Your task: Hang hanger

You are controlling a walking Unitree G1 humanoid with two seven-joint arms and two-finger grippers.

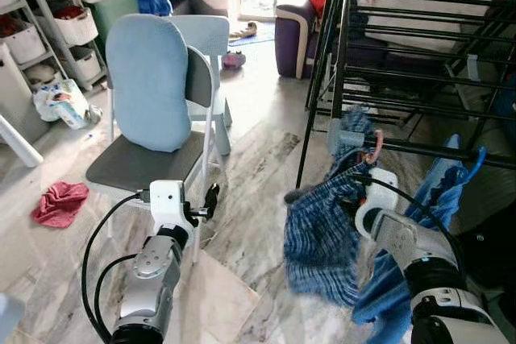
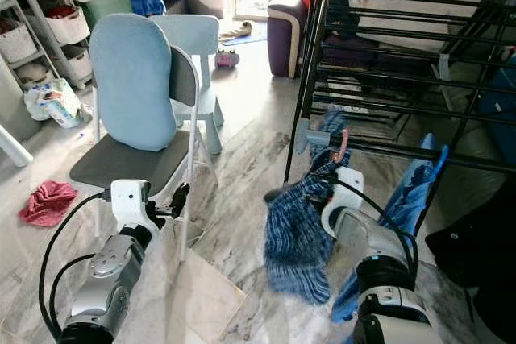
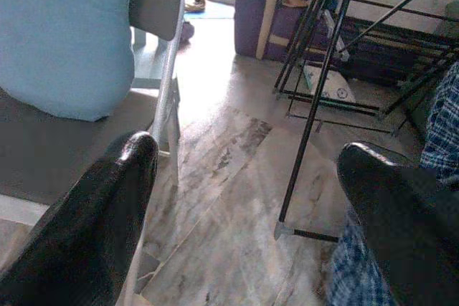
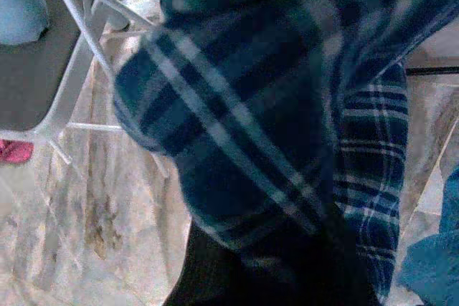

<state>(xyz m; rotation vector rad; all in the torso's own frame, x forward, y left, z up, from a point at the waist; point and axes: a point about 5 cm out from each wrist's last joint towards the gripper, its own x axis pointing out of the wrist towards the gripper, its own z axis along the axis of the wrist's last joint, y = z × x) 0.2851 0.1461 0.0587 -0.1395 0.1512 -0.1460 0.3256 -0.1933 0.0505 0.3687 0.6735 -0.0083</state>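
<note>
The right gripper (image 1: 360, 191) is by the drying rack (image 1: 419, 46). A blue checked cloth (image 1: 322, 223) on a pink hanger (image 1: 376, 147) covers its fingers, so I cannot tell if they are shut. The left gripper (image 1: 211, 196) hangs open near the chair (image 1: 153, 159). To do this well, lift the hook slowly over a black bar, then let it drop on
</note>
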